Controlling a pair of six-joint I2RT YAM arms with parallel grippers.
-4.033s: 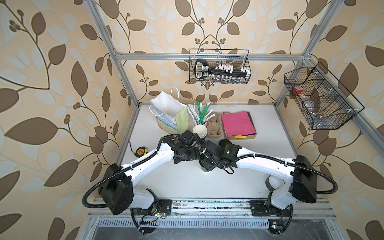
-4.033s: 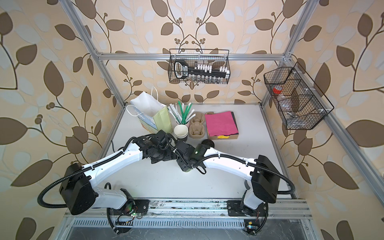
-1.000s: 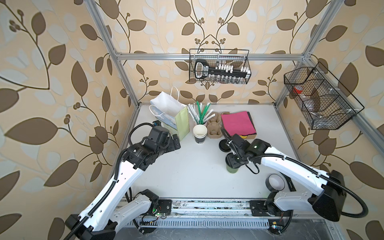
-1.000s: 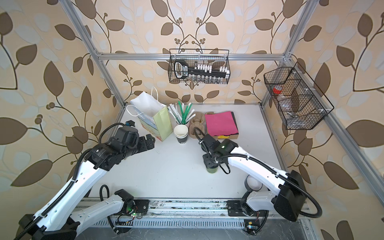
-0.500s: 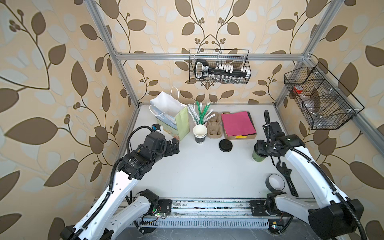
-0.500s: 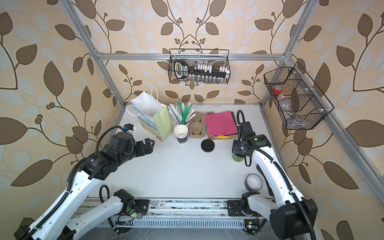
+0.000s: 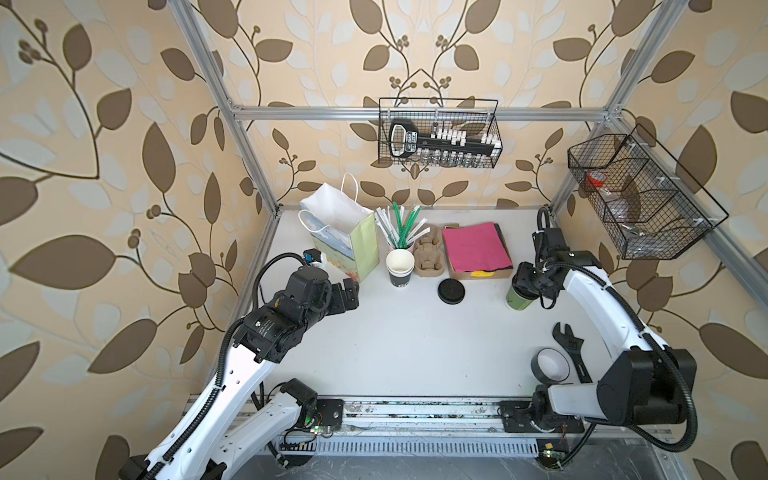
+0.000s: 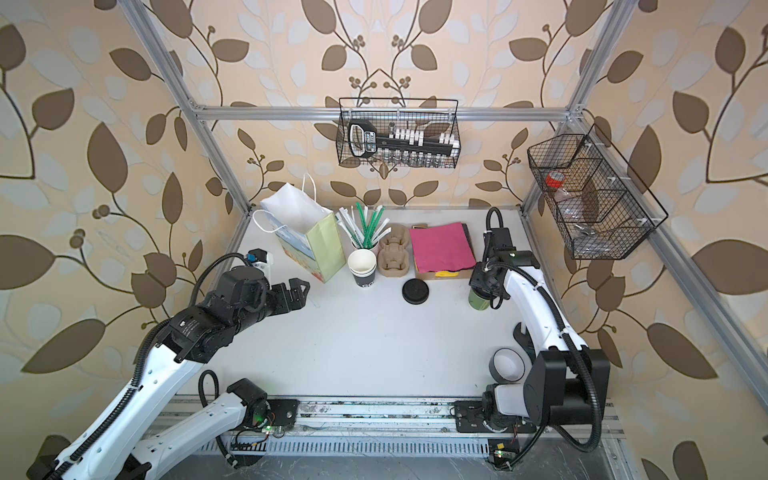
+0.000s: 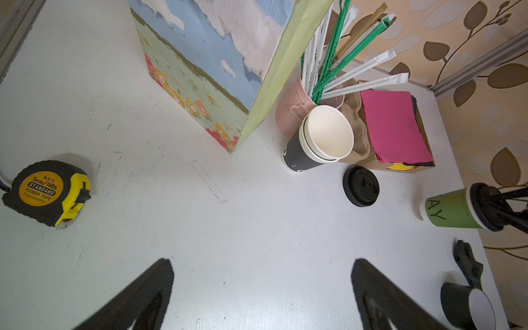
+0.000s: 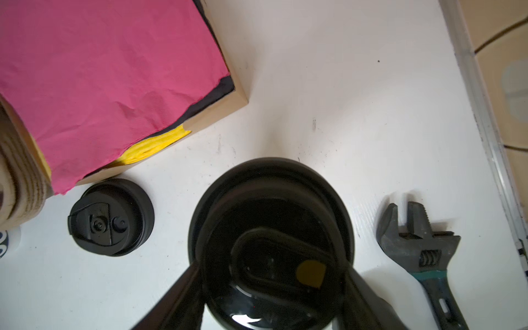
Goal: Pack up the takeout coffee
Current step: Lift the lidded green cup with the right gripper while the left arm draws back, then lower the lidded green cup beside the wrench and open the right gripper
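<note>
The takeout coffee (image 7: 519,300) (image 8: 478,301), a light-green cup with a black lid, is at the right side of the table, just in front of the napkin box. My right gripper (image 7: 528,282) (image 8: 484,282) comes down from above and is shut on it at the lid. In the right wrist view the lid (image 10: 270,237) fills the space between my right gripper's (image 10: 271,274) two fingers. The left wrist view shows the cup (image 9: 451,210) from the side. My left gripper (image 7: 349,293) (image 9: 263,274) hangs open and empty over bare table near the gift bag (image 7: 349,245).
Stacked lidless cups (image 7: 400,266), a straw holder (image 7: 401,228), a cardboard cup carrier (image 7: 430,257) and a box of pink napkins (image 7: 476,249) line the back. A loose black lid (image 7: 451,291) lies mid-table. A wrench (image 7: 569,336) and tape roll (image 7: 550,365) lie front right; a tape measure (image 9: 47,191) left.
My right gripper has carried the cup from the table's middle to the right side and is still moving. The left arm has drawn back to the left.
</note>
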